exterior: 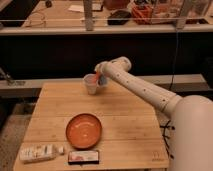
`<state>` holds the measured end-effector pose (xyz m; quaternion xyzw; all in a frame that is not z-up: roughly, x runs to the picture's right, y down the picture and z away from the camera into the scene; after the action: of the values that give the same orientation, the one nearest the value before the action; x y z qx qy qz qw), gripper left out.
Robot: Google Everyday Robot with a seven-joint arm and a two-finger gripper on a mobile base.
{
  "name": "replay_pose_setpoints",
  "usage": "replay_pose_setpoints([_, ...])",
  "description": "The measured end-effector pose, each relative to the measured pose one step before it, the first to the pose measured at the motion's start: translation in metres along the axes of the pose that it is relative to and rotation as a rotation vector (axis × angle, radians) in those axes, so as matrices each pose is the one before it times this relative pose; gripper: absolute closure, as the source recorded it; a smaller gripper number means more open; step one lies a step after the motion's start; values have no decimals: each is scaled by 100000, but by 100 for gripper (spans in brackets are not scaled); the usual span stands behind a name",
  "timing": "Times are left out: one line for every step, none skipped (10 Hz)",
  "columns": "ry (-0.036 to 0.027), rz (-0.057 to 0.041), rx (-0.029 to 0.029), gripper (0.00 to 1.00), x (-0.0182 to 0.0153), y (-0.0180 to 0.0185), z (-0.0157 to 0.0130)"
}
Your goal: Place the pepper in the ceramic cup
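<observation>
On the far part of a light wooden table [125, 115], the white arm's gripper [101, 79] hangs just over the right rim of the small off-white ceramic cup [90, 88], with the small orange-red pepper [97, 78] at the cup's mouth. Nearer the front sits a wide round orange plate [84, 130], well apart from the cup. Along the front edge lie a white bottle [40, 152] on its side and a flat dark packet [83, 156].
</observation>
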<state>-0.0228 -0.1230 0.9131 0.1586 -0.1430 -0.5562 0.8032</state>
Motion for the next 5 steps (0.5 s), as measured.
replay_pose_setpoints([-1902,-1249,72,67,-293,-116,236])
replay_pose_setpoints([-1801,-775,6,57,-317,23,225])
replay_pose_setpoints([-1696,-772,-37,45,-295,25,226])
replay_pose_setpoints([-1182,-607,55,36,-186,-68,147])
replay_pose_setpoints([-959,-524,104,27,-168,-74,157])
